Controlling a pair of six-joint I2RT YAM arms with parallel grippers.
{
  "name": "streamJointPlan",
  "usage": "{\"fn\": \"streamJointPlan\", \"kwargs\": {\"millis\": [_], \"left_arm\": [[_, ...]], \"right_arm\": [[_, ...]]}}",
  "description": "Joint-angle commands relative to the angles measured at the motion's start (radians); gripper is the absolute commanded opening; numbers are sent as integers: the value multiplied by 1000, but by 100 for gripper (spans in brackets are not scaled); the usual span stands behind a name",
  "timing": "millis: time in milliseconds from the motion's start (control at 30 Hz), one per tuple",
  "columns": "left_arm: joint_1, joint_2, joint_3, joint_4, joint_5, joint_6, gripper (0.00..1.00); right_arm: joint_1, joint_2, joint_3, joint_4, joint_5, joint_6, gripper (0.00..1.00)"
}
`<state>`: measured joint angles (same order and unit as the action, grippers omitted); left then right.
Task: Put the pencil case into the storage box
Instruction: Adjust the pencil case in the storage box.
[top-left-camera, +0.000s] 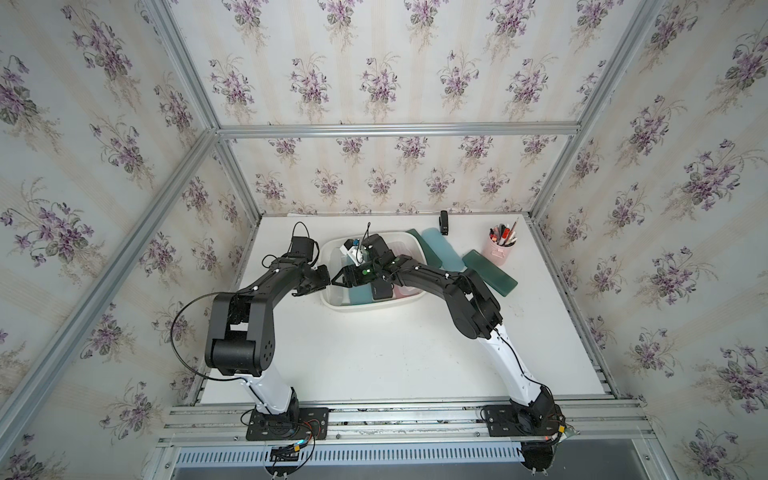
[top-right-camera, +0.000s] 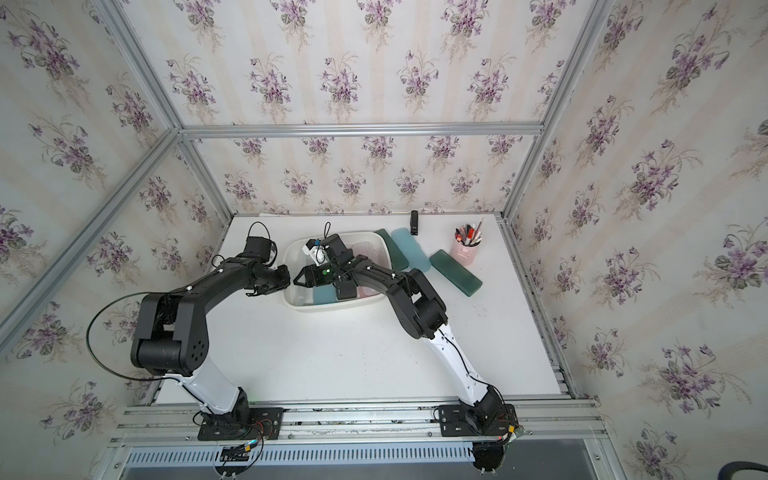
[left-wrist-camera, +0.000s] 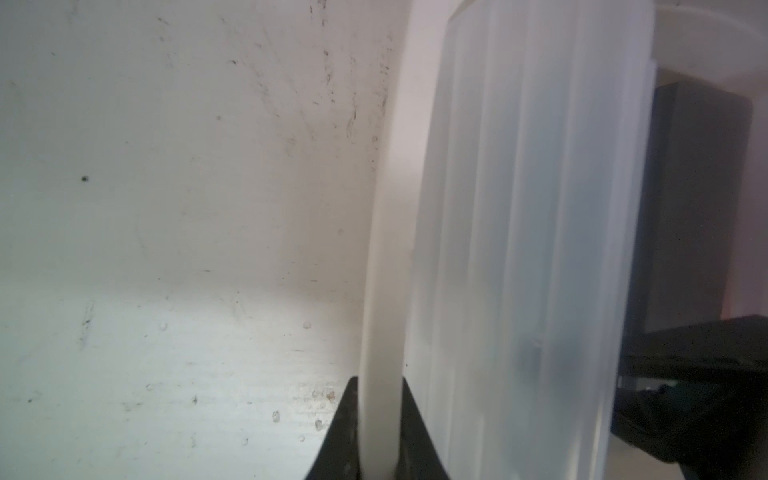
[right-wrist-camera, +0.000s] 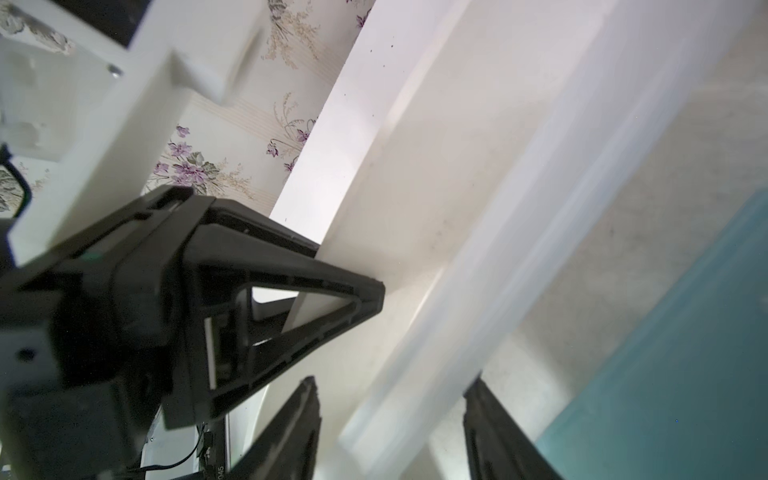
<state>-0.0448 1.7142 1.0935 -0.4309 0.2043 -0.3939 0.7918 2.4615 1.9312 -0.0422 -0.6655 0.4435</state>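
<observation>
Frosted pencil case (left-wrist-camera: 528, 249) in storage box (top-left-camera: 330, 297), long axis along rim, left gripper (left-wrist-camera: 379, 384) pinching rim, right gripper (right-wrist-camera: 392, 386) spread astride case

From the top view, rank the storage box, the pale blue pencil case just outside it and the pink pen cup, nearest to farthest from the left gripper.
1. storage box: the left gripper clamps its left rim.
2. pale blue pencil case: just beyond the box's right side.
3. pink pen cup: far right, near the back.
</observation>
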Motion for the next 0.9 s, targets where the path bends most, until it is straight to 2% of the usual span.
{"fn": "streamJointPlan", "kwargs": {"millis": [0, 67, 267, 500, 667, 867], "left_arm": [[-3, -1, -3, -8, 29, 23, 15], [-3, 0, -5, -7, 27, 23, 15], [-2, -4, -14, -3, 27, 23, 15], [-3, -5, -13, -3, 32, 24, 15], [-3, -5, -13, -2, 35, 23, 15], [-2, -9, -11, -3, 29, 24, 15]], "right_arm": [[1, 2, 0, 5, 10, -2, 49], [1, 5, -1, -12, 28, -7, 42], [-1, 28, 8, -23, 44, 4, 41], [1, 89, 51, -32, 8, 16, 52], [1, 121, 98, -80, 7, 10, 53], [1, 137, 149, -183, 81, -5, 55]]}}
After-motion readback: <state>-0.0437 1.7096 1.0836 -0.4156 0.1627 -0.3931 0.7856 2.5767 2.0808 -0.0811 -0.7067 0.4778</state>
